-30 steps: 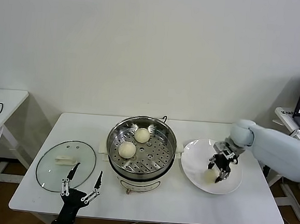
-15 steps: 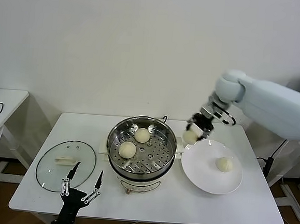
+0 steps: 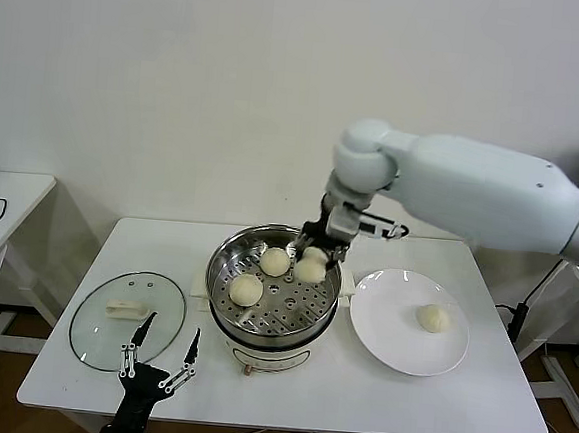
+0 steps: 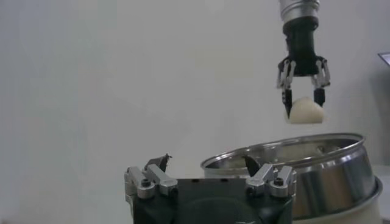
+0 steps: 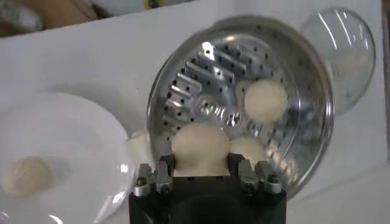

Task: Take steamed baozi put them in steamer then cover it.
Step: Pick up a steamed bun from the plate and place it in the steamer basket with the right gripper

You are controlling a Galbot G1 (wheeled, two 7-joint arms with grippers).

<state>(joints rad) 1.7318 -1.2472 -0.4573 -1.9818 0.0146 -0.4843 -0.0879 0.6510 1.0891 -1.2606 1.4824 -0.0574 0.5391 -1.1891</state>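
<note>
Two smooth domed baozi [image 3: 246, 289] on perforated steel steamer [image 3: 228, 264] tray; right claw [image 3: 313, 263] clamps third.

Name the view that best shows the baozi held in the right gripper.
The left wrist view: the held baozi hangs side-on between the right gripper fingers above the steamer. The head view shows it small; the right wrist view shows it half-hidden.

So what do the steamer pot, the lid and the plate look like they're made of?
Steamer: polished steel, judging by its mirror-like walls and perforated tray, on a white, probably plastic, base. Lid: clear glass, since the table shows through, with a metal rim. Plate: glossy white, likely ceramic.
</note>
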